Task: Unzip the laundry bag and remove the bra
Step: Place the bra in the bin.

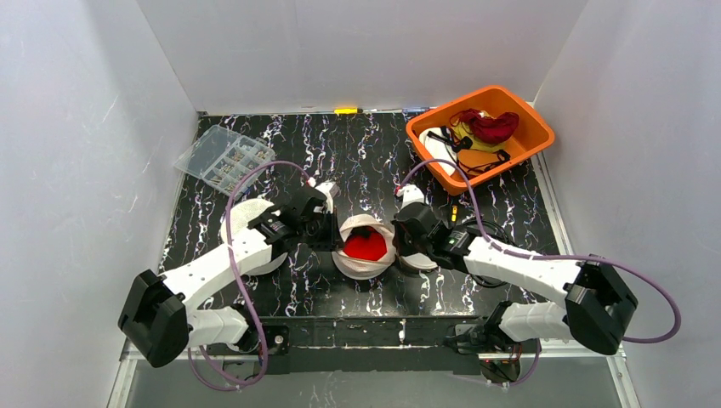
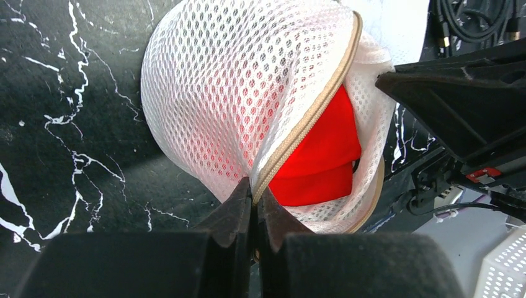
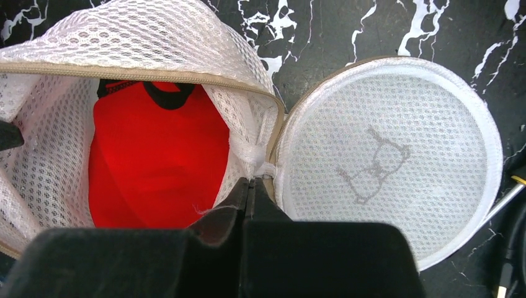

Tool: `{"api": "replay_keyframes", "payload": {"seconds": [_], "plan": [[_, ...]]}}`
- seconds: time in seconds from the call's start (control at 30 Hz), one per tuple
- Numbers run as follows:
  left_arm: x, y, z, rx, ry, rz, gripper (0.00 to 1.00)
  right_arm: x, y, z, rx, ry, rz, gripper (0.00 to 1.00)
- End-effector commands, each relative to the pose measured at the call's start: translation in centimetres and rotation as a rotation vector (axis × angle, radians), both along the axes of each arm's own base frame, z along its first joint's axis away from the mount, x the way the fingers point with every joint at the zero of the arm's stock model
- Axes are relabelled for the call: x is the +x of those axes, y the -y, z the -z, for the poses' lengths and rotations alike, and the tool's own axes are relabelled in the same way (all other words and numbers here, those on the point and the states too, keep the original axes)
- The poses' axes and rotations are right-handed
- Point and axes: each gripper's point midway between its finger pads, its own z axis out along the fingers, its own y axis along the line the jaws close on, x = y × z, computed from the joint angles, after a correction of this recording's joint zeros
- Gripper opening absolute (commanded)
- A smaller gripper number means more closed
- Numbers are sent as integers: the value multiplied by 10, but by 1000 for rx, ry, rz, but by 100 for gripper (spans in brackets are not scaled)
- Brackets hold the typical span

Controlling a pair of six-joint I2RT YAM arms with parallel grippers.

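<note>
Laundry bag (image 1: 366,268), unzipped, bra not yet removed.
Top view: bag at mid-tabletop (image 1: 357,161) between both arms, mouth gaping, red bra (image 1: 367,245) inside. Left wrist view: left jaws together, pinching the beige zip edge (image 2: 310,118), with the bra just behind it. Right wrist view: right jaws clamped on mesh beside the round flap (image 3: 387,155). Unzipping judged done; taking the bra out remains.
</note>
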Motion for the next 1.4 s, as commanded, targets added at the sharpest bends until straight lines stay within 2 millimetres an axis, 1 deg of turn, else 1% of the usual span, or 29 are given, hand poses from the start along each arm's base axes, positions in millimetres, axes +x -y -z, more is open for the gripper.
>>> {"api": "replay_keyframes", "payload": {"seconds": [0.0, 0.13, 0.2, 0.23, 0.27, 0.33, 0.4, 0.43, 0.5, 0.57, 0.6, 0.63, 0.67, 0.73, 0.77, 0.8, 0.87, 0.97, 1.07, 1.13, 1.23, 1.33, 1.37], "plan": [[10, 4, -32, -54, 115, 12, 0, 15, -6, -49, 47, 138, -16, 1], [18, 11, -75, -125, 221, 27, 0, 19, -4, -90, 91, 247, -24, 1], [19, 13, -89, -162, 263, 33, 0, 16, -1, -102, 115, 289, -41, 1], [18, 13, -91, -173, 273, 34, 0, 15, 0, -102, 121, 296, -43, 1], [18, 14, -89, -178, 274, 35, 0, 14, 4, -98, 114, 295, -37, 1], [15, 13, -73, -162, 237, 30, 0, 10, 9, -83, 91, 266, -31, 1], [10, 12, -52, -142, 177, 27, 0, 4, 14, -66, 83, 226, -20, 1], [6, 11, -38, -131, 145, 25, 0, 0, 15, -61, 87, 211, -18, 1], [3, 9, -20, -128, 117, 7, 0, -5, 19, -52, 102, 192, -6, 1], [1, 8, -9, -135, 104, -9, 0, -10, 23, -47, 109, 178, -7, 1], [1, 8, -7, -144, 101, -16, 0, -12, 24, -48, 111, 175, -10, 1], [0, 9, -5, -152, 99, -16, 0, -14, 24, -51, 118, 174, -15, 6], [0, 10, -4, -157, 99, -14, 0, -16, 24, -54, 126, 177, -26, 12], [0, 11, -5, -159, 111, -6, 0, -18, 23, -66, 151, 187, -41, 29], [0, 10, -5, -156, 117, -3, 0, -19, 21, -72, 163, 190, -50, 36], [0, 10, -7, -156, 123, -1, 0, -20, 18, -81, 176, 192, -66, 42], [0, 10, -8, -157, 129, 3, 0, -25, 9, -94, 200, 186, -119, 48], [-1, 12, -10, -167, 121, 10, 0, -32, -12, -107, 240, 152, -214, 48], [-4, 13, -9, -167, 103, 14, 0, -38, -30, -105, 240, 112, -301, 44], [-7, 12, -6, -165, 88, 17, 0, -41, -40, -94, 206, 78, -352, 42], [-10, 10, -2, -151, 59, 13, 0, -47, -47, -69, 117, 39, -400, 40], [-14, 9, 0, -148, 38, 7, 5, -58, -53, -50, 40, 34, -440, 39], [-15, 9, 1, -149, 31, 8, 6, -66, -56, -44, 14, 36, -465, 38]]}}
